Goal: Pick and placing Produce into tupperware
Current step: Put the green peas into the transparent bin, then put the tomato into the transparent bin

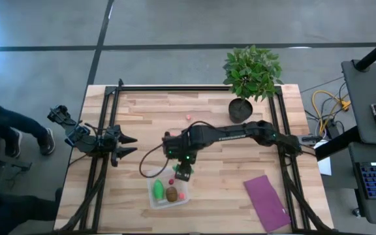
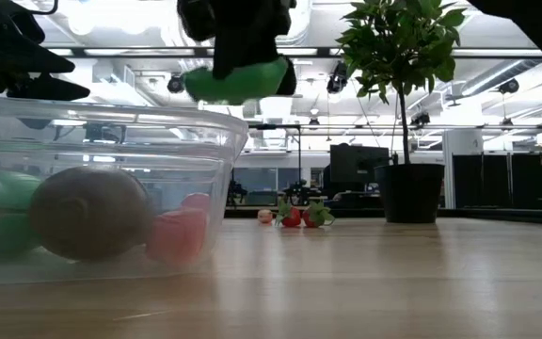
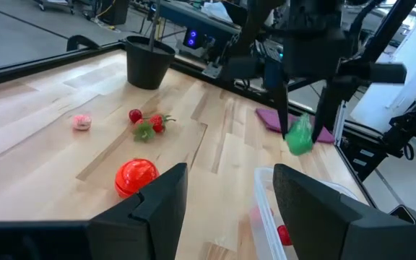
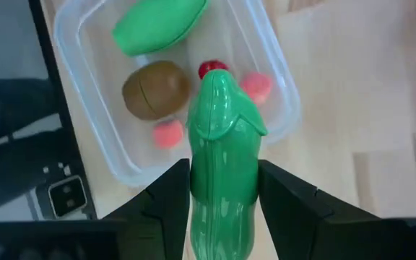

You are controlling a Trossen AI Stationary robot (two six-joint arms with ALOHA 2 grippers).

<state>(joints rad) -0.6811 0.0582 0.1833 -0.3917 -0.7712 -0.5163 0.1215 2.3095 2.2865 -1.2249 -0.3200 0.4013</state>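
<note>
A green piece (image 4: 222,155) fills the near part of the right wrist view, pinched lengthwise between the right gripper's (image 4: 222,195) two dark fingers; its lower end is cut off. Straight beyond its tip lies the box (image 4: 284,87), holding a second green piece (image 4: 157,25), a brown oval (image 4: 155,89), a small red bit (image 4: 209,68) partly hidden by the held piece, and two pink bits (image 4: 167,133). In the low view the box wall (image 2: 158,122) blurs what lies inside, and the gripper above it is cut off by the frame, with only the green piece (image 2: 238,80) showing beneath it.

Out from the left gripper, a red ball (image 3: 136,177) sits on the table just beside the box, with a strawberry-like bit (image 3: 150,123) and a pink bit (image 3: 82,122) farther off toward the plant pot (image 1: 240,109).

The left gripper (image 1: 128,145) waits well apart at the table's left side, fingers spread around nothing.
</note>
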